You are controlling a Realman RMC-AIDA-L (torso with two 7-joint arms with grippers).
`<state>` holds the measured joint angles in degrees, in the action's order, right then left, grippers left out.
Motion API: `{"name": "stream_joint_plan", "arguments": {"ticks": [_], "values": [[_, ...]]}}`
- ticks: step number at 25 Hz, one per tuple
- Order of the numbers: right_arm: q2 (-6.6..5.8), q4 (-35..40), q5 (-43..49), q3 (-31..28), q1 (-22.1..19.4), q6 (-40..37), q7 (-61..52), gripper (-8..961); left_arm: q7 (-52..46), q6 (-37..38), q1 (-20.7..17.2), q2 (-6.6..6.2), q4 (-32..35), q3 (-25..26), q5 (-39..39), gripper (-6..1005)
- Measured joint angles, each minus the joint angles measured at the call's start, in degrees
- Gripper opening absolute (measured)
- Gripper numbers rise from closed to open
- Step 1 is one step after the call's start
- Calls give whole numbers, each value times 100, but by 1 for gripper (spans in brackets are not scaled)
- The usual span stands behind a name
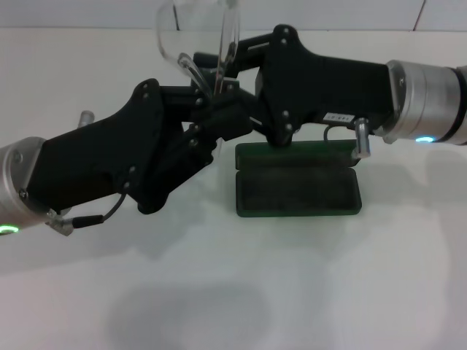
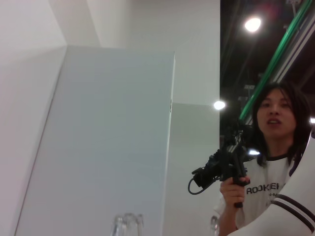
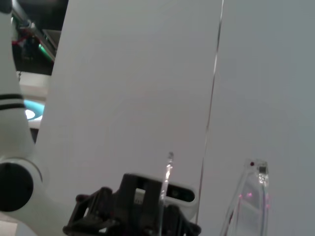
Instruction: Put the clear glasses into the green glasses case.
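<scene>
Both arms raised, grippers met at centre.
The left gripper [image 1: 208, 109] and right gripper [image 1: 237, 91] are brought tip to tip, fingers clamped together, wrists angled inward.

— What blocks your way to the green glasses case [image 1: 298, 191]?
— Both arms. The left hand [image 1: 219, 117] and right hand [image 1: 232, 93] meet above the case's far left corner, the clear glasses [image 1: 197, 40] raised between them.
— And the open room?
— The case's open tray lies uncovered; the surface [image 1: 241, 292] in front of it gives you passage.
</scene>
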<state>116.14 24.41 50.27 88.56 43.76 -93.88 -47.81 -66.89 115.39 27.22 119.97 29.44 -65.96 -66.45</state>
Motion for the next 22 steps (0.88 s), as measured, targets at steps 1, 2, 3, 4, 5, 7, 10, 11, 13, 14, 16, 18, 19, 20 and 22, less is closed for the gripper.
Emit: {"name": "stream_joint_plan", "arguments": {"ticks": [1,2,3,4,5,7,10,11,13,14,16,18,19,20,22], "values": [[3,25,31,2,-10,17,1,115,0,-1,5,0,0,3,0,129],[5,43,51,2,-21,36,6,115,0,-3,6,0,0,5,0,129],[8,53,51,-3,-35,53,20,115,1,-5,5,0,0,10,0,130],[8,60,42,-33,-55,79,44,115,1,-7,2,0,-3,15,0,130],[7,61,29,-66,-66,101,60,115,1,-8,-2,0,-13,20,1,130],[-2,66,1,-214,-102,148,87,115,1,-8,-8,-3,-49,34,1,130],[-19,71,-5,-383,-128,157,88,115,12,-6,-28,-8,-72,42,25,131],[-20,73,-6,-412,-133,158,88,115,25,-6,-42,-9,-72,35,43,131],[-22,79,-6,-441,-138,160,88,115,50,-5,-56,-9,-71,19,72,132],[-22,80,0,-441,-138,160,89,115,55,-4,-62,-9,-71,19,74,132],[-19,81,23,-416,-131,160,107,115,56,-3,-71,-9,-71,25,78,132],[-11,82,37,-360,-117,160,131,115,57,-2,-76,-9,-71,39,80,133],[-8,82,48,-321,-109,160,139,115,61,-2,-79,-11,-71,44,80,133],[-7,82,52,-291,-105,160,141,115,64,-3,-79,-12,-71,46,80,133],[-3,82,59,-229,-100,160,141,115,71,-6,-79,-19,-70,48,80,134]]}}
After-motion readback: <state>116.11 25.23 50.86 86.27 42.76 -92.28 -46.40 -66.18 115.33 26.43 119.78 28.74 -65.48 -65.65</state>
